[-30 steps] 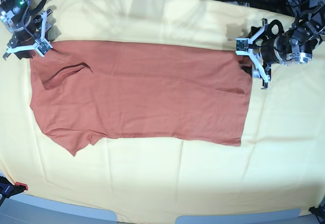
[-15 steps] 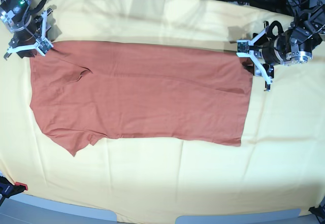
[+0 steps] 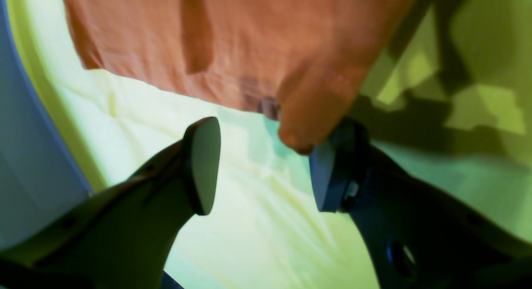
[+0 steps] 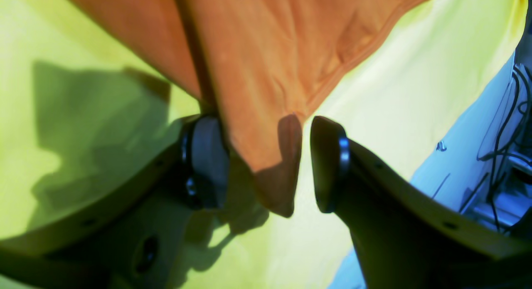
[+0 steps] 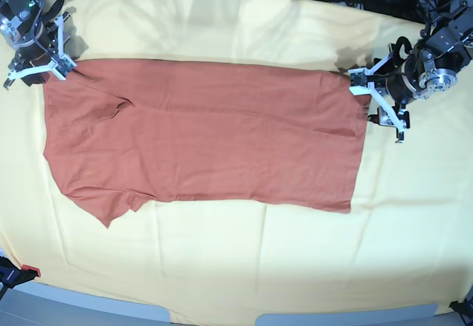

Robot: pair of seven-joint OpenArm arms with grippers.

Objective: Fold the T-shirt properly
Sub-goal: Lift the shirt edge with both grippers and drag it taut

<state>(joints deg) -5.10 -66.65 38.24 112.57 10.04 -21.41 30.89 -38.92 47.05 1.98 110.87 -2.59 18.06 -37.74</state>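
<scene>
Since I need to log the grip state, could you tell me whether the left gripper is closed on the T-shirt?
No, the left gripper stands open, and the corner of the T-shirt only lies beside one of its fingers.

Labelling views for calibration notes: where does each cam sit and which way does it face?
Base: high above, facing down on the T-shirt on the yellow cloth; both arms at its far corners.
Left wrist: on the arm, looking past the open left pincer at a shirt corner.
Right wrist: same, right pincer open around a corner.
Shared: shirt and cloth.
</scene>
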